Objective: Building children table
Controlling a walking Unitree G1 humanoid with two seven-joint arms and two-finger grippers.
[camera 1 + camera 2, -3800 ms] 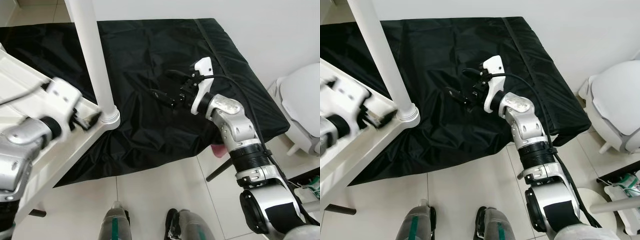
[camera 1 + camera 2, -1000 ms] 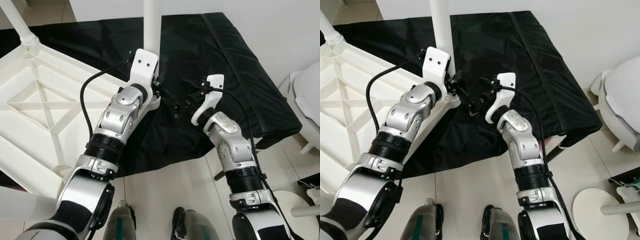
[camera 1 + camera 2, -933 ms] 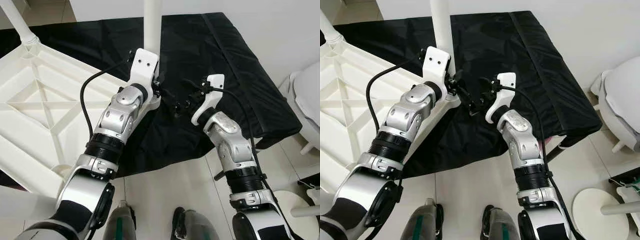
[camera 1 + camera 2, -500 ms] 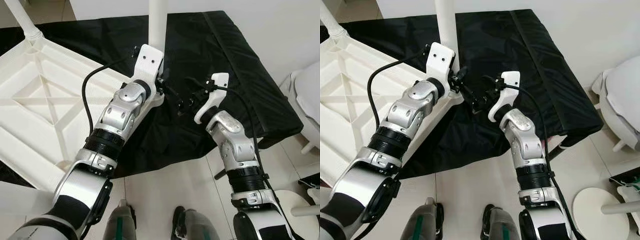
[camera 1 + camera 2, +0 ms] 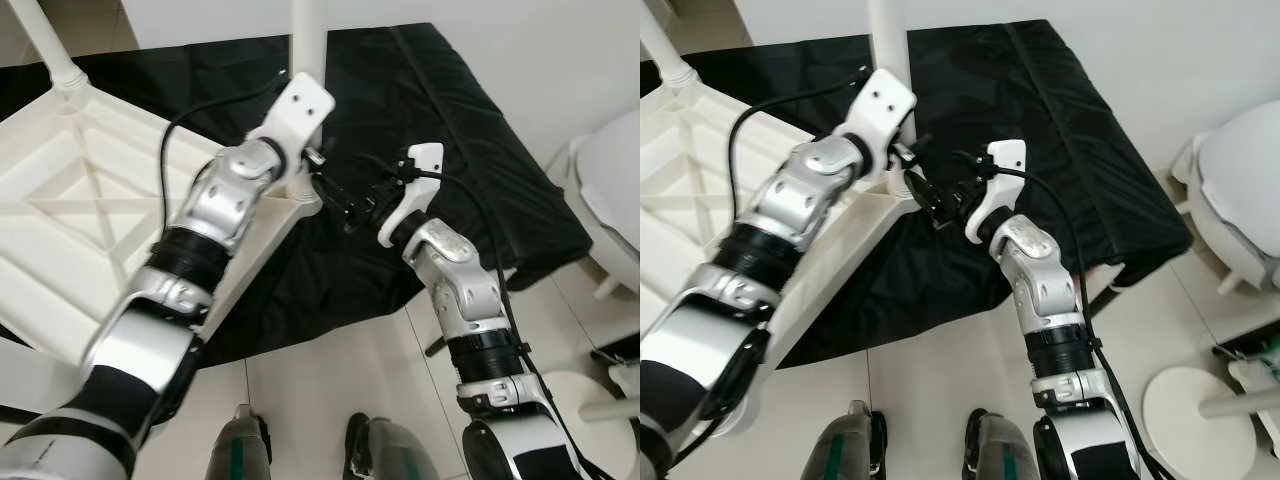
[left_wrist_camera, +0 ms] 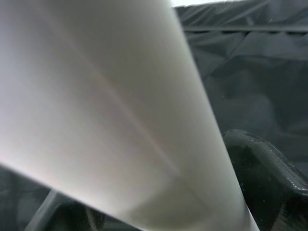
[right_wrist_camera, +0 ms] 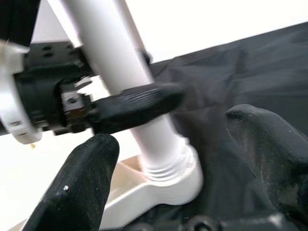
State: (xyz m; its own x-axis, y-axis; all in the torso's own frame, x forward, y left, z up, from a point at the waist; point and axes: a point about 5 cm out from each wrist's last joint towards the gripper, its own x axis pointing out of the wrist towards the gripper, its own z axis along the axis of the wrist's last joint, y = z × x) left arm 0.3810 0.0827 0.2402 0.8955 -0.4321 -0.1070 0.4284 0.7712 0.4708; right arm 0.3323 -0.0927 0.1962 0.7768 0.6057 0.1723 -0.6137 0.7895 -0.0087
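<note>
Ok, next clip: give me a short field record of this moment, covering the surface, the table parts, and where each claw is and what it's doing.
surface: black cloth
tabletop: white, upside down, ribbed underside up
fitted legs: one white leg upright in the near corner socket; another leg at the far corner
left claw: at the base of the near leg, fingers around it
right claw: open, beside the same leg base, facing it, holding nothing
side item: white seat on the robot's right

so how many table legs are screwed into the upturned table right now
2 visible. One white leg stands at the near corner, with the left tool around it and the right tool close by. The other leg stands at the far left corner. Other corners are mostly hidden behind the left arm or out of frame.
</note>
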